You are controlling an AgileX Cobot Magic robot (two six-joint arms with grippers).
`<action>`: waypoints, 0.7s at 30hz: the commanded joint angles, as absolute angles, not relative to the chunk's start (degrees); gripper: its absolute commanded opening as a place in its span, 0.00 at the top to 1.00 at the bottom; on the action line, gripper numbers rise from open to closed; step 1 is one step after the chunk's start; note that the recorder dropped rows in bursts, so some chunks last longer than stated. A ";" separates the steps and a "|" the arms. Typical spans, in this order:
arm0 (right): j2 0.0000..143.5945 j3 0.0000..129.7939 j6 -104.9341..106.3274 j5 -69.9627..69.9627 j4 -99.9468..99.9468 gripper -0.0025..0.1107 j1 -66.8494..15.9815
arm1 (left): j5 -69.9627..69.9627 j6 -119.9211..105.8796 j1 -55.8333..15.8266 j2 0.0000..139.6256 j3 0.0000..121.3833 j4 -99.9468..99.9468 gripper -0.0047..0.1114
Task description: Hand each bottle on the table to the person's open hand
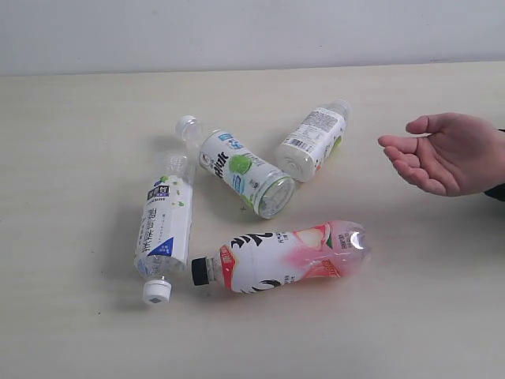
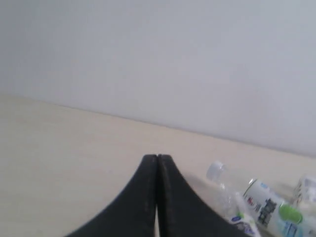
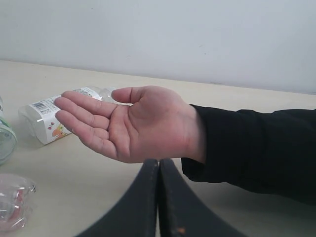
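Exterior view: four bottles lie on their sides in a loose cluster at the middle of the pale wood-grain table (image 1: 79, 103), none of them in my grip. The pink-and-white bottle (image 1: 284, 257), the largest, lies nearest the camera, its black cap pointing left and its clear base right. Just beside that cap lies a white-labelled blue-marked bottle (image 1: 164, 229), its white cap toward the camera. Behind them a green-marked bottle (image 1: 237, 170) lies on a slant, white cap away. Its clear base nearly meets the base of the fourth bottle (image 1: 314, 140), also white-labelled, whose cap points toward the pale wall (image 1: 237, 31). To the right of the cluster, apart from every bottle, the person's open hand (image 1: 446, 154) is held palm up, fingers slightly curled, with a dark sleeve (image 1: 497, 192) at the frame edge.

Right wrist view: my right gripper (image 3: 158, 161) has its two black fingers pressed together with nothing between them. The palm sits just beyond their tips, and the fourth bottle shows behind the person's fingers.

Left wrist view: my left gripper (image 2: 157, 157) is likewise clenched on nothing, with the table stretching beyond it. The bottles are well off to one side, blurred at the frame edge.
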State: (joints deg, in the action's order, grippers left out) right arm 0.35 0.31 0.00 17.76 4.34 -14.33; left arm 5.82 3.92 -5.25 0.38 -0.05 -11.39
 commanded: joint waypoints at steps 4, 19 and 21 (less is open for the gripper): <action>0.00 0.00 0.00 17.20 4.40 0.98 -14.05 | -6.75 12.20 -5.17 0.00 0.00 -17.34 0.96; 0.00 0.00 0.00 17.20 4.40 0.98 -14.05 | -11.89 18.09 -5.17 13.97 17.34 -12.58 0.96; 0.00 0.00 0.00 17.20 4.40 0.98 -14.05 | -6.75 18.09 -5.17 22.38 23.37 -8.96 0.96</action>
